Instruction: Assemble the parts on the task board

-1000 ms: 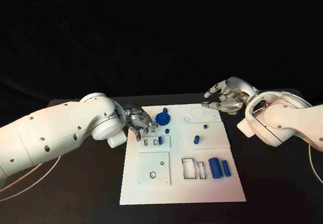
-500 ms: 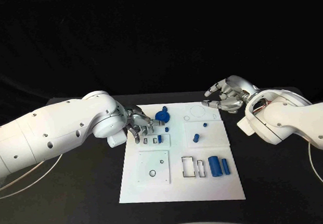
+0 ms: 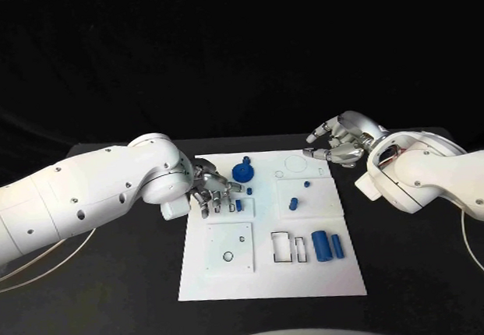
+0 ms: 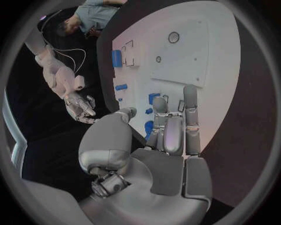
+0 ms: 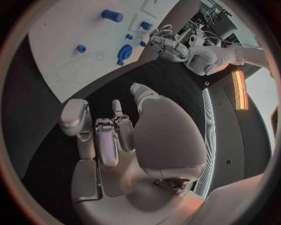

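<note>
The left robot hand point(image 3: 213, 191) hovers low over the white board's point(image 3: 276, 278) upper left slots, fingers apart and holding nothing, seemingly lining up on a small blue peg point(image 3: 239, 205) standing upright there. The right robot hand point(image 3: 339, 146) waits off the board's far corner, loosely spread and empty

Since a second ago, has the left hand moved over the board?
Yes. The left hand has crept further over the task board, its fingers nearing the small upright blue part beside the slots.

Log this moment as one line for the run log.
left hand: over task board slots, fingers curled | right hand: off board's far corner, holding nothing | blue parts: on board
</note>
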`<state>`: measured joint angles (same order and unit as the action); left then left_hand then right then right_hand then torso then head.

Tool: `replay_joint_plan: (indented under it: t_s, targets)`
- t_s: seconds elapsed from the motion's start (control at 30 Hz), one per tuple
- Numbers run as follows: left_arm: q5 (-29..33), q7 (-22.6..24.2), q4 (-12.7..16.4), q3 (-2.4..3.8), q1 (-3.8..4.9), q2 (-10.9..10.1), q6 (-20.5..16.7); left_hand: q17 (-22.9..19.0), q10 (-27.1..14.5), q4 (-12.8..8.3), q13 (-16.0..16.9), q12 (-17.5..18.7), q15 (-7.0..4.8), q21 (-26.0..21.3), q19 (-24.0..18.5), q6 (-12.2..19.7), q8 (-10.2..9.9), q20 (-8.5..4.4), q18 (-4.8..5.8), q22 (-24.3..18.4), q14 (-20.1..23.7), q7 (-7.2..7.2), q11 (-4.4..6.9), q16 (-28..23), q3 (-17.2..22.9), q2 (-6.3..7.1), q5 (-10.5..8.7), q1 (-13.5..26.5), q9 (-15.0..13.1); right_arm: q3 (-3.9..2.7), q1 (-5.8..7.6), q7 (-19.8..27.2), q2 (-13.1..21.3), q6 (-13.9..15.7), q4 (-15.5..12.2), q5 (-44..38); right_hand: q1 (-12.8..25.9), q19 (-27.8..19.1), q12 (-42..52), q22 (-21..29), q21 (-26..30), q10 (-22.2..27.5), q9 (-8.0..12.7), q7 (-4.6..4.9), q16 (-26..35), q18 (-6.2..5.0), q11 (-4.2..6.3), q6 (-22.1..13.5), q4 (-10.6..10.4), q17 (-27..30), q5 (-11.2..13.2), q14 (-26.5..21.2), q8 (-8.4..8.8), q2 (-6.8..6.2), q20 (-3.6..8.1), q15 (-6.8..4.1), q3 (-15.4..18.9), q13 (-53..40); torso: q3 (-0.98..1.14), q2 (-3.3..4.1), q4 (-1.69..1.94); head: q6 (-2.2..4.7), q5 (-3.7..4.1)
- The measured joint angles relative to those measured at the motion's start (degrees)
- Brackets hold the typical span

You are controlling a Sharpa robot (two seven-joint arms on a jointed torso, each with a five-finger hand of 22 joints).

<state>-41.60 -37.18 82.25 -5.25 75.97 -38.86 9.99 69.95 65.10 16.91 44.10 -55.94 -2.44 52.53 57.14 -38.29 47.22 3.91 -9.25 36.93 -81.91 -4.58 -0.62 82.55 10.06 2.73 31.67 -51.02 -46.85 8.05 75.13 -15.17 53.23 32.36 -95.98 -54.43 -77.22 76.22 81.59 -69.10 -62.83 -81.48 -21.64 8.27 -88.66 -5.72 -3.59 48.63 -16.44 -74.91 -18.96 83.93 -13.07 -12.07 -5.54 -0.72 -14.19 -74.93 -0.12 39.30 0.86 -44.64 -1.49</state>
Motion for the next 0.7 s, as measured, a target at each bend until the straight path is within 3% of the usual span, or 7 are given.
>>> replay_joint_plan:
  t_s: [0.7]
  targets:
    - [-1.5,-0.7,-2.1,-0.44,-0.02,2.2,1.6,3.7,0.0,0.1,1.7,-2.6,-0.02,2.6,1.2,0.0,0.9,0.10,-0.01,3.4,-1.3,0.00,0.00,2.0,2.3,1.07,1.15,-2.2,0.5,0.03,-0.06,-0.3,-0.2,-0.1,0.2,0.0,0.0,-0.2,0.0,0.2,0.3,0.2,0.1,0.00,0.0,0.00,0.22,0.0,-0.1,0.0,-0.5,0.0,0.00,0.00,0.20,0.00,-0.2,0.0,0.03,0.02,-0.02,-0.64,0.18]
